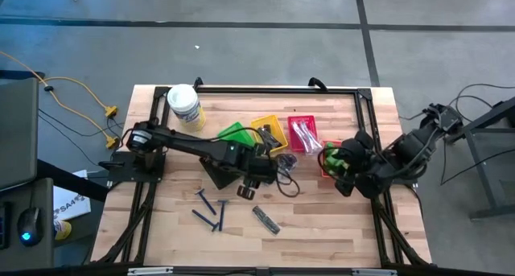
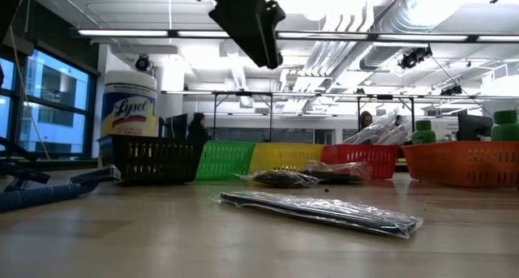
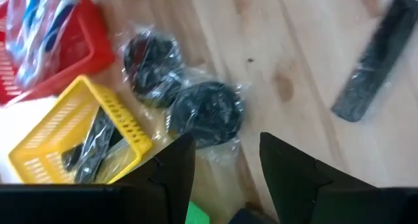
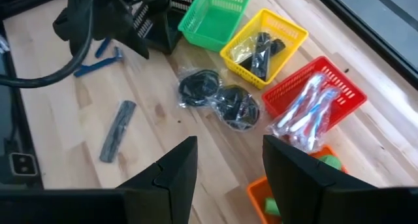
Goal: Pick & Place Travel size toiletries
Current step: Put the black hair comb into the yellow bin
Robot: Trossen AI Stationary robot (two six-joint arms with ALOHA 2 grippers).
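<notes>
Crinkly clear bags (image 3: 196, 100) hold two dark round pieces, touching.

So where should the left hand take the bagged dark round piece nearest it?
Judging by its flat pose, come straight down on the nearer bagged round piece with the open left hand, pinching across the disc's rim; the loose bag may slip.

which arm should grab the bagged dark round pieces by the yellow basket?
Left, probably. The left gripper hangs open right over the bagged round pieces beside the yellow basket. The right gripper is open too, but farther off, near the orange basket.
</notes>
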